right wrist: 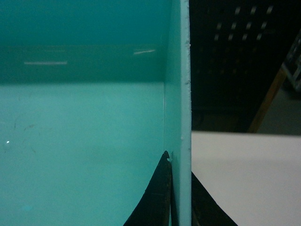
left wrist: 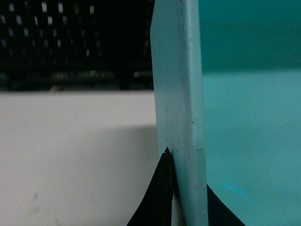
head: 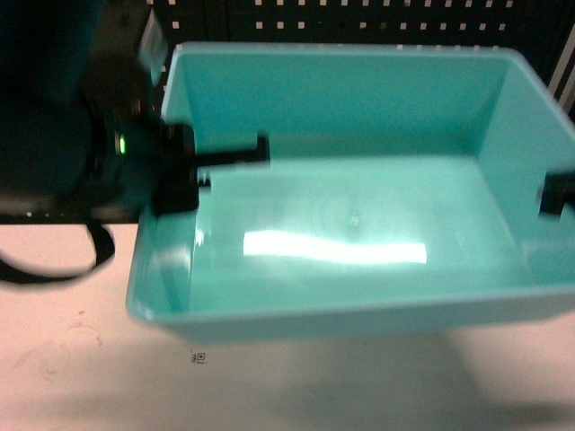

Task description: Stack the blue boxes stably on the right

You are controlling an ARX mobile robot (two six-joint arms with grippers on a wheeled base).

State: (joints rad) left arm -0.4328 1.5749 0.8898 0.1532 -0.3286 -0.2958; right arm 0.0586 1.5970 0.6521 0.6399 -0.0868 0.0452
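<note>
One light turquoise blue box point(head: 359, 215) fills the head view, open side up and close to the camera, with a shadow on the table beneath it. My left gripper point(head: 193, 171) is shut on the box's left wall. In the left wrist view that wall point(left wrist: 181, 94) runs edge-on between the two black fingers point(left wrist: 160, 197) of the left gripper point(left wrist: 188, 188). My right gripper point(head: 557, 193) is shut on the right wall. There the wall point(right wrist: 181, 94) is pinched between the fingers point(right wrist: 155, 197) of the right gripper point(right wrist: 181, 188). The box holds nothing.
A pale table point(head: 81, 359) lies below, with a small printed marker point(head: 199, 358) near the front. A dark pegboard wall point(head: 377, 22) stands behind. A black strap point(head: 54, 265) hangs from the left arm. An orange slanted post point(right wrist: 268, 99) stands at far right.
</note>
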